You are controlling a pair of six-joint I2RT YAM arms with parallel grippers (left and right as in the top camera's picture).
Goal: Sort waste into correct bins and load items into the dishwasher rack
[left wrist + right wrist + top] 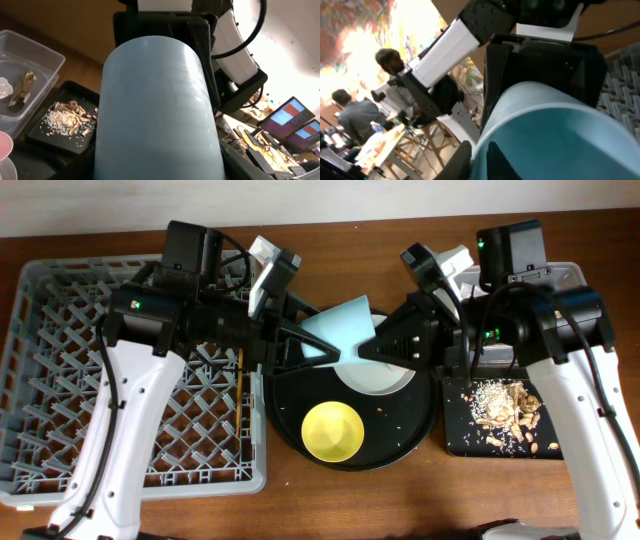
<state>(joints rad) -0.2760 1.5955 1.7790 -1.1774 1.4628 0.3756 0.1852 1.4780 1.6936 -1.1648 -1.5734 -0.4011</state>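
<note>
The left pincer [325,352] and right pincer [368,350] both squeeze the light-blue cup [338,328]. If both let go together, it could fall on the plate [385,382].

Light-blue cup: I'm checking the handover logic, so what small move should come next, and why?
Probably open the right claw. Both it and the left claw seem closed on the light-blue cup above the round black tray, and the dishwasher rack lies on the left arm's side.
</note>
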